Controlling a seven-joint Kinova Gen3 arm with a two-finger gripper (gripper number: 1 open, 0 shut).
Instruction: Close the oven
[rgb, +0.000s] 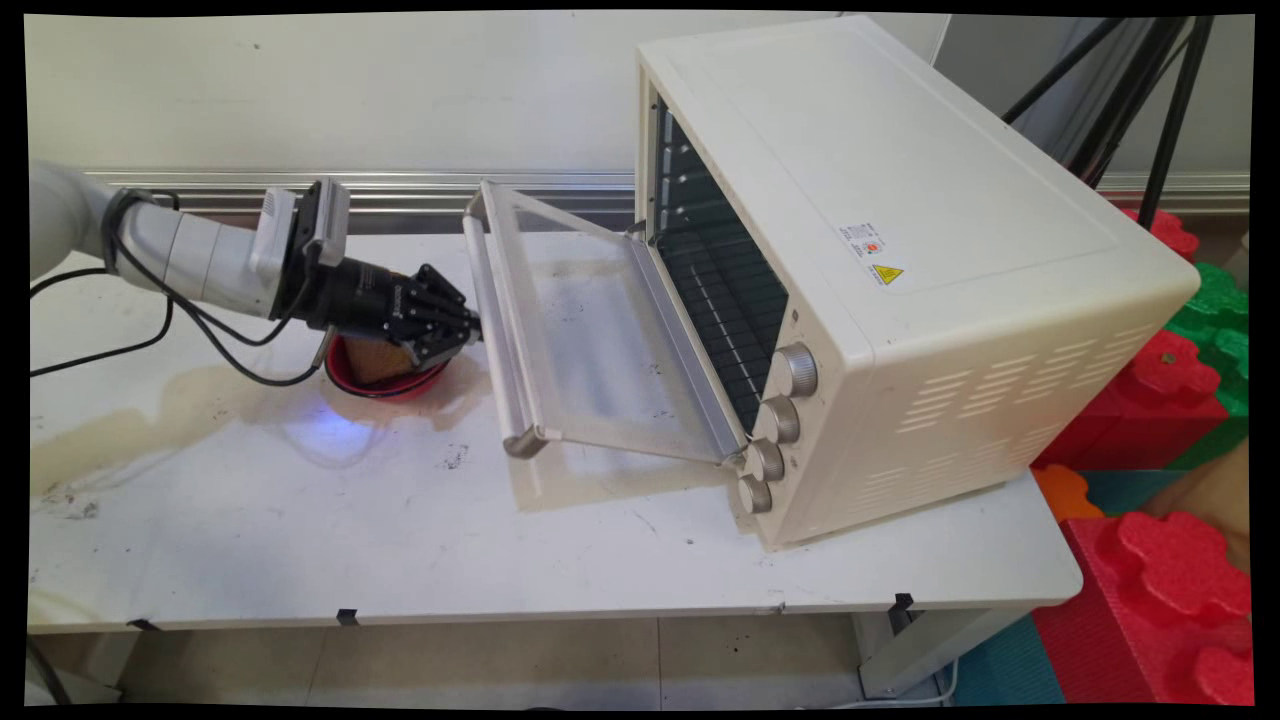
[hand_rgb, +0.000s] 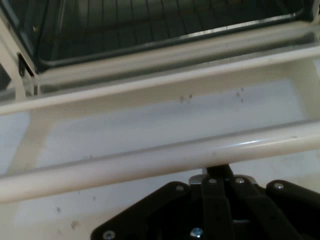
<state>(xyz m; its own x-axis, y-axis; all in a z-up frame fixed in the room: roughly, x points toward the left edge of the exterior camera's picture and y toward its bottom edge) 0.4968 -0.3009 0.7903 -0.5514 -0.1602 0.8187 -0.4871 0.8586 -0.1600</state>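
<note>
The gripper (rgb: 470, 330), its fingers seemingly closed together at the door handle (rgb: 497, 330) of the toaster oven (rgb: 900, 260) just ahead, could slip off the round bar, while the red bowl (rgb: 385, 382) directly beneath risks being knocked.

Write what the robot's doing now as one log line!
tool at door handle | oven door open | red bowl beneath tool

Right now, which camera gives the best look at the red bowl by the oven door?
The main view. It shows the red bowl on the table, partly hidden under the gripper, left of the open oven door. The hand view shows none of the bowl, only the door's handle and the oven's inside.
</note>
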